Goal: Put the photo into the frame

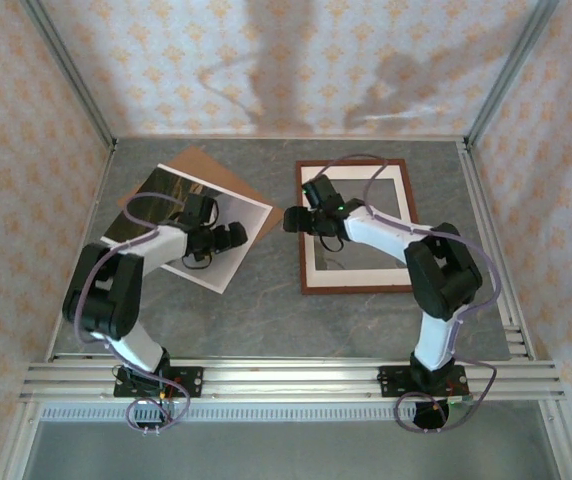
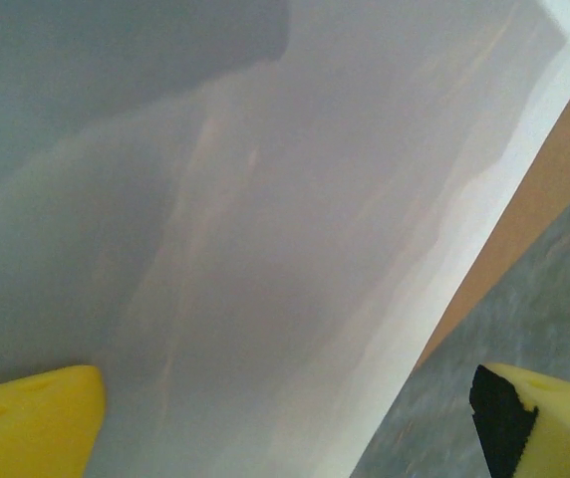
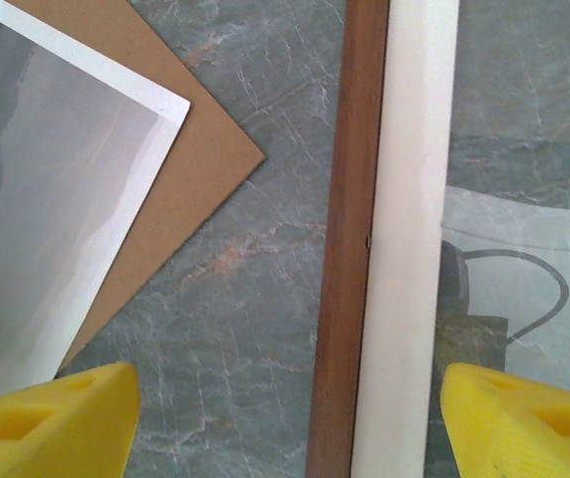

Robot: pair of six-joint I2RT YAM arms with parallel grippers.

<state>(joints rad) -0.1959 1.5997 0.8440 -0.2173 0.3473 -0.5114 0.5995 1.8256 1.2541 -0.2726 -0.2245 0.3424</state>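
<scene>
Bright overall; photo seems blurred close-up.

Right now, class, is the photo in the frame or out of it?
Out. The photo lies on the brown backing board, left of the frame, with bare table between them.

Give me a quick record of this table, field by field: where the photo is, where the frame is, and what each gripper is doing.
photo: lies on the brown backing board, left side of the table, outside the frame
frame: lies flat on the right side, white mat inside it
left gripper: open, over the photo's white-bordered edge
right gripper: open, above the frame's left moulding, holding nothing
task status: photo not yet in the frame
</scene>
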